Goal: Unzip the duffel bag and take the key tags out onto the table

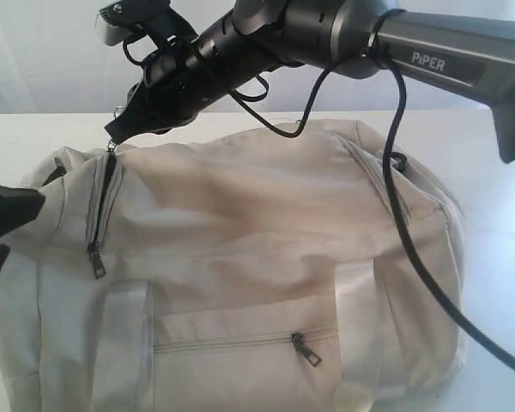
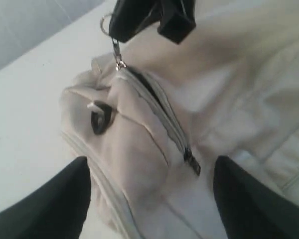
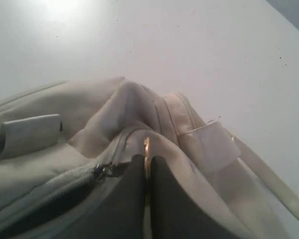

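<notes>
The cream duffel bag (image 1: 266, 223) lies on the white table (image 1: 502, 232). My right gripper (image 1: 120, 133) reaches across to the bag's upper left end and is shut on the metal ring of a zipper pull (image 3: 146, 147). From that pull (image 2: 117, 52) a zip runs down the bag's end to a second slider (image 2: 192, 162), with a dark gap (image 2: 144, 84) open along its upper part. My left gripper (image 2: 152, 172) hovers over this end of the bag (image 2: 139, 149), open, with nothing between its fingers. The key tags are hidden.
A front pocket zip with its pull (image 1: 305, 348) runs across the bag's near side. A black D-ring (image 2: 100, 117) sits on the bag's end. The right arm's black cable (image 1: 412, 249) drapes over the bag's right part. Bare table (image 3: 139, 40) lies beyond the bag.
</notes>
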Robot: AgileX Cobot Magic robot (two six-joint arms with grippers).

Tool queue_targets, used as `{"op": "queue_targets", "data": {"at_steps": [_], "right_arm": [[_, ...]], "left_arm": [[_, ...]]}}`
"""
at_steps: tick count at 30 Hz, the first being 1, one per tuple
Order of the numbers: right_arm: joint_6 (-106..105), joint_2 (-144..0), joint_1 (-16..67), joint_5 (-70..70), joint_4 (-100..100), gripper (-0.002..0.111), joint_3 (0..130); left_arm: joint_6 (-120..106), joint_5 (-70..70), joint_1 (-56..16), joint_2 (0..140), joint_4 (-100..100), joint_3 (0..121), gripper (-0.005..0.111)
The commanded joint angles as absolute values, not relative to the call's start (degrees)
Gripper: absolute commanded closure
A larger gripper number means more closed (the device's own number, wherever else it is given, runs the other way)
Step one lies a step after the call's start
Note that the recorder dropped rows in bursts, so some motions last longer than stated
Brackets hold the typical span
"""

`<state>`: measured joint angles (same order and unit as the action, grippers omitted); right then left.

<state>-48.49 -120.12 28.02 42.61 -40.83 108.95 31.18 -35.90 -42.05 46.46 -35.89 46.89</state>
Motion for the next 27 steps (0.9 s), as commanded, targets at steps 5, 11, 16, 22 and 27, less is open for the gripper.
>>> {"op": "queue_targets", "data": {"at_steps": [5, 11, 16, 22, 27], "right_arm": [[-48.7, -119.0, 27.5, 47.0, -41.0, 0.108, 109.4], [-48.7, -118.5, 27.5, 48.4, -41.0, 0.108, 109.4], [-48.7, -118.5, 27.5, 48.8, -41.0, 0.108, 109.4], [-49.1, -118.5, 27.5, 48.5, -41.0, 0.108, 109.4], [-49.1, -118.5, 27.5, 47.4, -41.0, 0.108, 109.4]], "left_arm": [[43.9, -28.6, -41.9, 61.7, -54.4, 46.7, 0.036], [61.3, -32.1, -41.9, 69.7, -68.0, 46.7, 0.036], [61.8, -33.3, -41.9, 73.1, -66.2, 46.7, 0.045], [56.9, -36.9, -41.9, 73.8, -60.5, 46.7, 0.099], [46.9, -36.9, -41.9, 73.0, -50.6, 46.7, 0.107]]}}
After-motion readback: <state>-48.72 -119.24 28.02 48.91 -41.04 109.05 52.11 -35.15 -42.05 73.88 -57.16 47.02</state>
